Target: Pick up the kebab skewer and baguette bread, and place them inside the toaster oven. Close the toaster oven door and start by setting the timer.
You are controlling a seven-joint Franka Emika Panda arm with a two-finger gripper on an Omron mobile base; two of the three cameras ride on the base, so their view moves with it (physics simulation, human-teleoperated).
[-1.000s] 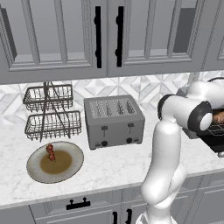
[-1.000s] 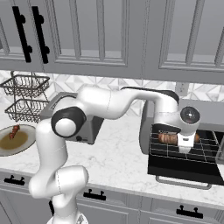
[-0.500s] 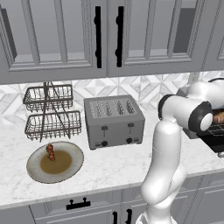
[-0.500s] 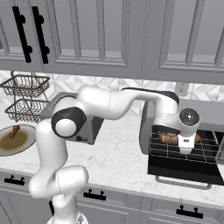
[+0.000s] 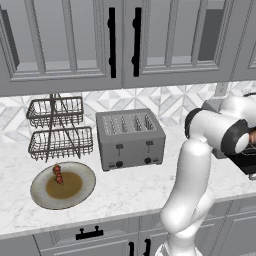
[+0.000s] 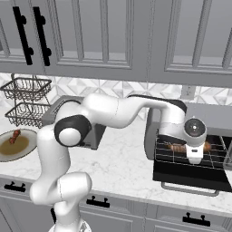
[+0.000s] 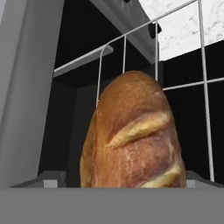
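Right at the gripper (image 6: 195,159), the baguette bread (image 7: 133,135) lies across the wire rack (image 6: 181,156) of the toaster oven (image 6: 152,131); whether the fingers clamp it cannot be told. Below them, the toaster oven door (image 6: 190,174) hangs open. Far to their side, the kebab skewer (image 5: 58,173) sits on the plate (image 5: 85,187).
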